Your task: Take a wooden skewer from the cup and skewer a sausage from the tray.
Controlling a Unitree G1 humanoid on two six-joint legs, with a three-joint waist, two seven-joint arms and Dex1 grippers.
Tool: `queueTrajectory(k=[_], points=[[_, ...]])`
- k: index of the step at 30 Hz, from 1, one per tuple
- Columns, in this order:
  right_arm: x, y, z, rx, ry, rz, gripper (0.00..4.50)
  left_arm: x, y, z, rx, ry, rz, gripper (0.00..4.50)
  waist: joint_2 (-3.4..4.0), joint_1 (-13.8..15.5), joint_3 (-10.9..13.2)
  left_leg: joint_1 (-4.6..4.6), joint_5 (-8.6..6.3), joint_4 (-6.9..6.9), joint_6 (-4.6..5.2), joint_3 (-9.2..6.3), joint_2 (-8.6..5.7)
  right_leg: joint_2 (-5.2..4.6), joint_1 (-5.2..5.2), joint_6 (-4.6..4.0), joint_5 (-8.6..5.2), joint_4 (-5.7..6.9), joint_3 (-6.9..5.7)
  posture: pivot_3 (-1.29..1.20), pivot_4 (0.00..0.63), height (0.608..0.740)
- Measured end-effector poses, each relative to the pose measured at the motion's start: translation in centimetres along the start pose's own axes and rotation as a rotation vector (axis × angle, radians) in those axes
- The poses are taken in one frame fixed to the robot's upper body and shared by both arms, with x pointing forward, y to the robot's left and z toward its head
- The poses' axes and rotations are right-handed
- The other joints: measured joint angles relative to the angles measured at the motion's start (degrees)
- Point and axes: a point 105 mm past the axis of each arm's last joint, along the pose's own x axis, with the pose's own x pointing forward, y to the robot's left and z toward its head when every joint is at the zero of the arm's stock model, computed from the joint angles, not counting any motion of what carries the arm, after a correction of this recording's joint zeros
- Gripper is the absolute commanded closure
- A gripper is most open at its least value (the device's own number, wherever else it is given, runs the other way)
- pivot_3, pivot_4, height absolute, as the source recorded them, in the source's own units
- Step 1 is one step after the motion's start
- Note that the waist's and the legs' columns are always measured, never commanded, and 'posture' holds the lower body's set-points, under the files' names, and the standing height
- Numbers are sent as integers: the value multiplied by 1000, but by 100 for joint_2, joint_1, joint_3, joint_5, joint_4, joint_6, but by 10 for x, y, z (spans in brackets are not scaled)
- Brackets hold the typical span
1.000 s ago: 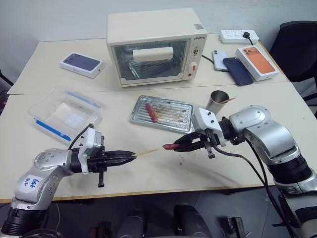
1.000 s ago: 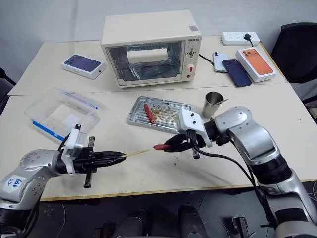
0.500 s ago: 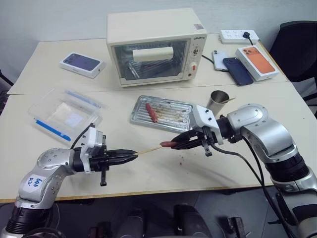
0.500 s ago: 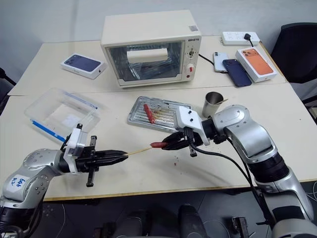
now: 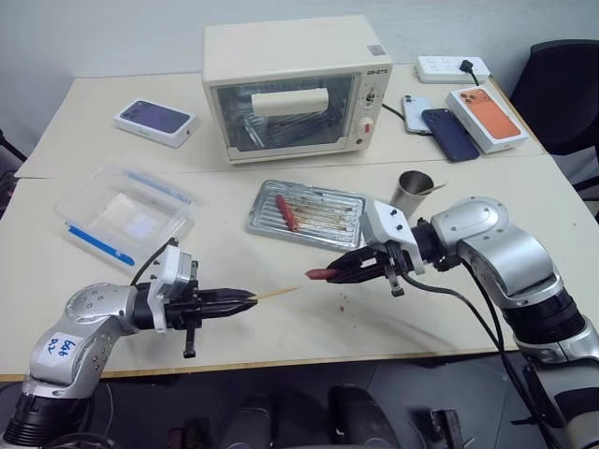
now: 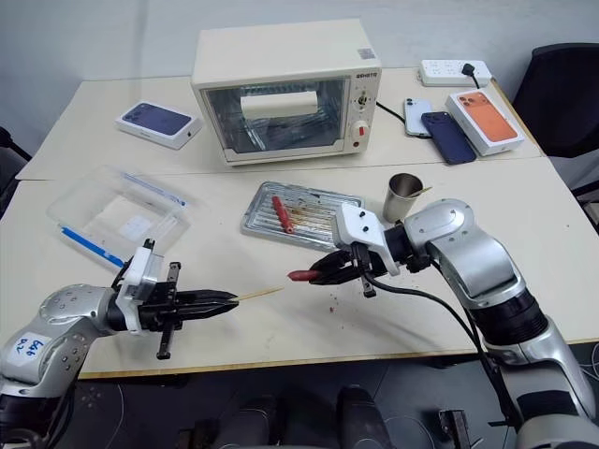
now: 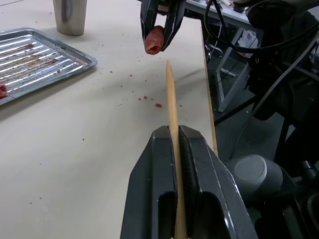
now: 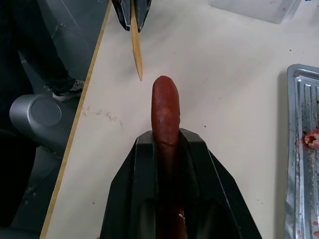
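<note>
Wooden skewer (image 5: 274,293), stiff but snappable, sat clamped in the left gripper (image 5: 245,299); at its 2 o'clock, the right gripper (image 5: 348,272) pinched a soft, greasy sausage (image 5: 319,274).

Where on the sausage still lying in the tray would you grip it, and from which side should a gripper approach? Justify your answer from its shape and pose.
Grip the sausage across its middle, one finger on each long side, coming down from above. It lies flat in the shallow tray with both long flanks exposed, so a top-down pinch probably clears the low rim. Gripping crosswise also leaves both ends free for the wooden skewer.
</note>
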Motion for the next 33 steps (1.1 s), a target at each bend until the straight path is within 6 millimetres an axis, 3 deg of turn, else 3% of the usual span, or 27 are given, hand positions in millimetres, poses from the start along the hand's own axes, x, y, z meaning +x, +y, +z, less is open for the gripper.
queueTrajectory(k=[33], points=[[4,3,-5,15,6,15,4228,6,4,1,41,-11,23,4500,0,0,0,0,0,3,0,0,0,0,0,0,0,2,0,0,150,740]])
